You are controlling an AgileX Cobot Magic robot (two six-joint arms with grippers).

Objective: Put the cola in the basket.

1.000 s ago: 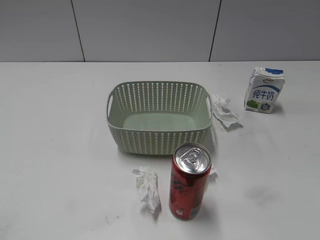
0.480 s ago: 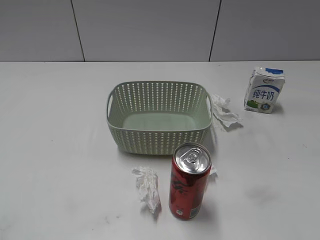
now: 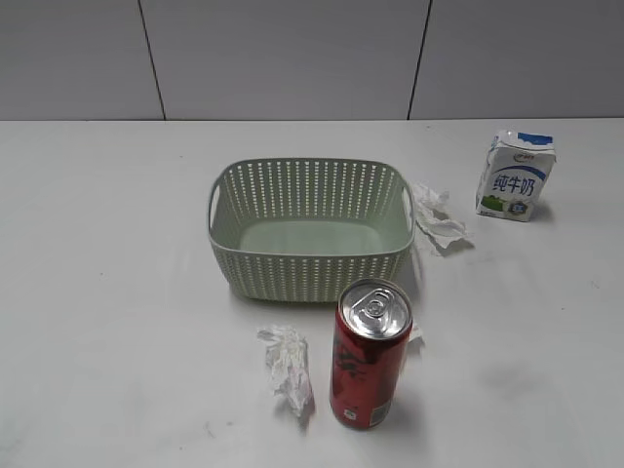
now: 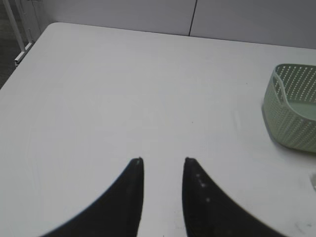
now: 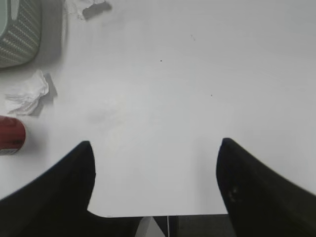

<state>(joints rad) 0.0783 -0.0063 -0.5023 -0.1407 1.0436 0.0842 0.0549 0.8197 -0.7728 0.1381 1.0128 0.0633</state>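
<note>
The cola [image 3: 370,355] is a tall slim red can with a silver pull-tab top. It stands upright on the white table, just in front of the pale green perforated basket [image 3: 308,270], which holds nothing. The can's edge also shows at the left of the right wrist view [image 5: 11,136]. The basket shows in the left wrist view [image 4: 294,116] and the right wrist view [image 5: 19,34]. My left gripper [image 4: 162,160] is open and empty over bare table, left of the basket. My right gripper [image 5: 155,143] is wide open and empty near the table's front edge, right of the can. Neither gripper shows in the exterior view.
A white-and-blue milk carton [image 3: 516,175] stands at the back right. Crumpled white tissues [image 3: 436,218] lie left of the can [image 3: 287,364], right of the basket and just behind the can [image 5: 27,92]. The table's near edge [image 5: 158,216] is below my right gripper.
</note>
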